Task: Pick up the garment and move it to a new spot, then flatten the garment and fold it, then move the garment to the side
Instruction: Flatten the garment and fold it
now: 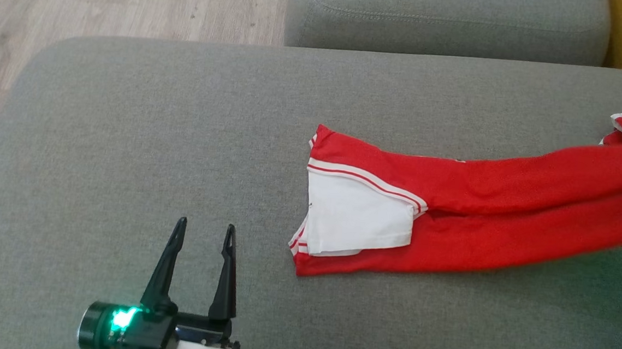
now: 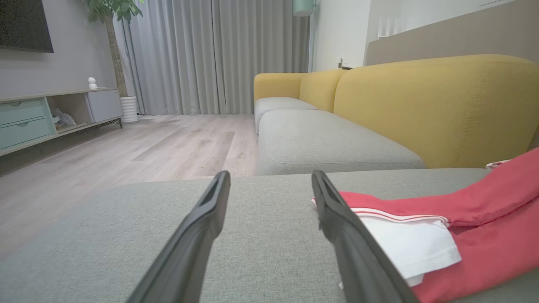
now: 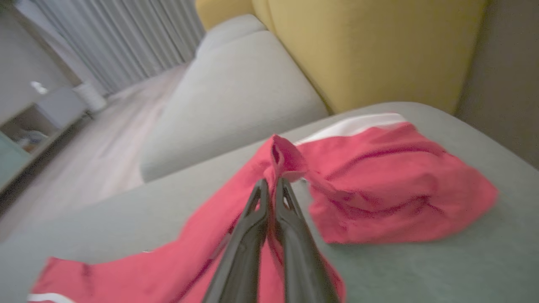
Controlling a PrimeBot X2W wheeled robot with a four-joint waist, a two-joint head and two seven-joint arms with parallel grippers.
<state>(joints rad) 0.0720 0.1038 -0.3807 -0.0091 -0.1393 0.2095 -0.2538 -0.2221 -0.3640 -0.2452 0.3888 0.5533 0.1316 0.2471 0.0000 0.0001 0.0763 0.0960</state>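
The right claw (image 3: 271, 182) is clenched, its two dark fingers pressed together on a pinch of red cloth that stands up in a small fold just past their tips. That cloth belongs to the garment (image 3: 400, 181), red with white trim. From the pinch, one part runs down and left across the grey seat cushion (image 3: 421, 269). Another part lies bunched in a heap on the right, with a white edge on its far side. This view is blurred, so finer detail of the cloth cannot be made out.

The left claw (image 1: 203, 227) is released and holds nothing. Its fingers stand well apart above the bare cushion (image 1: 128, 129), near the front edge and left of centre. From its own wrist view, the left claw (image 2: 270, 174) has the garment (image 2: 484, 210) just beyond its right finger.

In the head view the garment (image 1: 451, 206) lies on the right half of the cushion, stretched from the middle out past the right edge. Its left end is turned back, showing a white panel bordered by red and white stripes. It is apart from the left claw.

Behind the cushion sit a second grey seat (image 2: 328, 143) and a yellow backrest (image 2: 421, 105). To the left are a pale wooden floor (image 2: 147, 143), grey curtains (image 2: 210, 54) and a low cabinet (image 2: 42, 113).
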